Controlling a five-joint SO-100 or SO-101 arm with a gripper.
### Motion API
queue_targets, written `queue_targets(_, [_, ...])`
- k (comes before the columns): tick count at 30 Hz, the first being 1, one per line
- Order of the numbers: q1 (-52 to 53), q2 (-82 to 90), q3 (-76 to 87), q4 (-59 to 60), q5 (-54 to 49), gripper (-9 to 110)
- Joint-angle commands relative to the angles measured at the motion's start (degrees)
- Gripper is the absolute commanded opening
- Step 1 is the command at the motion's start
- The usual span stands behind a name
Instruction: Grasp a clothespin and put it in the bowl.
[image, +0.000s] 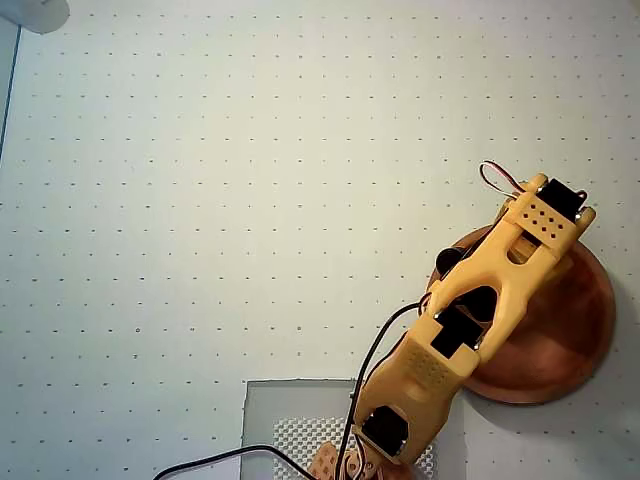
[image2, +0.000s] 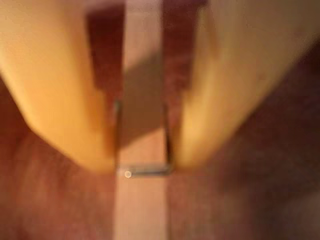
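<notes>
Wooden clothespin (pincer-gripped) over bowl

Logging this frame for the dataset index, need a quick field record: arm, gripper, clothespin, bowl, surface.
arm: yellow arm reaches over the bowl in the overhead view
gripper: yellow two-finger gripper closed on the clothespin, seen in the wrist view
clothespin: slim light tan wooden clothespin with metal spring, between the fingers
bowl: round reddish-brown wooden bowl, at right in the overhead view, partly covered by the arm
clothespin vs bowl: above the bowl's inside; contact cannot be told
surface: white dotted tabletop
</notes>
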Motion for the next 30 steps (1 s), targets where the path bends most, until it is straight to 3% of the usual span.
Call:
queue_targets(1, [2.29, 1.41, -4.75, -0.18, 0.09, -3])
queue_targets(8, [4.04, 1.32, -5.45, -0.26, -0.35, 0])
queue_targets(18, [3.69, 1.93, -5.45, -0.09, -0.62, 24])
queue_targets(30, [2.20, 13.80, -4.75, 0.09, -0.09, 25])
